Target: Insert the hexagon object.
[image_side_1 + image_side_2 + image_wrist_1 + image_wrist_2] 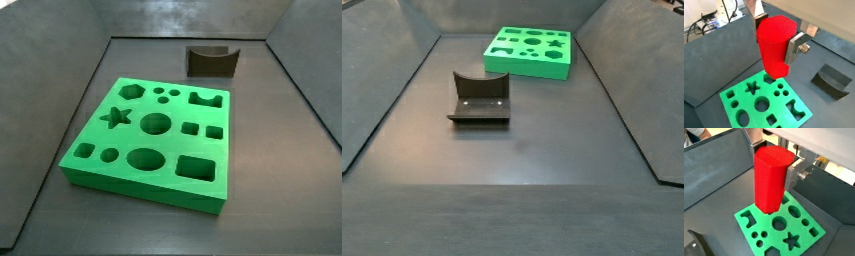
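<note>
1. Fingers (797,44) of the gripper (777,42) pinching the hexagon object (774,46), seen in both wrist views (771,180); the far finger mostly hidden behind the peg.
2. Held upright in the air over the green block (764,102), lower end not touching.
3. Not visible in either side view: gripper and peg out of frame.
4. Dark grey block (211,61) apart on the counter (529,150).

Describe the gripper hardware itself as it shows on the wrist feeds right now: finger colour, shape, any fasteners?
In both wrist views the gripper has flat silver metal plate fingers with dark pads on their inner faces. A round silver bolt head sits on the outer side of one finger. No markings are visible. The side views do not show the gripper.
</note>
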{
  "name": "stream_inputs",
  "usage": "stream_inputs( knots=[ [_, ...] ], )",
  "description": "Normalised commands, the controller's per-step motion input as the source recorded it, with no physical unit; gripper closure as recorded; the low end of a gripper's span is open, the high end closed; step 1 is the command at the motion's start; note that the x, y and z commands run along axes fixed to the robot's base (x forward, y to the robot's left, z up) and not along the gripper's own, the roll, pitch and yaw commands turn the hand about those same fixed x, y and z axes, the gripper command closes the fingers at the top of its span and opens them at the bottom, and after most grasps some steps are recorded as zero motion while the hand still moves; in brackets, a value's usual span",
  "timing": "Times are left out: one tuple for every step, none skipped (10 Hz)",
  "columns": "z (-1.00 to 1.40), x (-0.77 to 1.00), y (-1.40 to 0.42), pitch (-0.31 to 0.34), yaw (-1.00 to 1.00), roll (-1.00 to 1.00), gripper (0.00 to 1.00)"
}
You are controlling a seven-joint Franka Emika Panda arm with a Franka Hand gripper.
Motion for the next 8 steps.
stream_inputs(
  knots=[
    [-0.71,0.00,0.25,0.201,-0.75,-0.01,1.00],
    [-0.71,-0.01,0.33,0.217,-0.68,0.00,1.00],
    [-0.71,-0.07,0.49,0.220,-0.53,0.00,1.00],
    [-0.70,-0.13,0.59,0.209,-0.39,0.00,1.00],
    [-0.68,-0.18,0.63,0.193,-0.33,0.00,1.00],
    [-0.75,-0.24,0.60,0.184,-0.39,0.00,1.00],
    [-0.73,-0.36,0.36,0.213,-0.59,-0.08,1.00],
    [-0.61,-0.31,0.09,0.101,-0.67,-0.19,1.00]
  ],
)
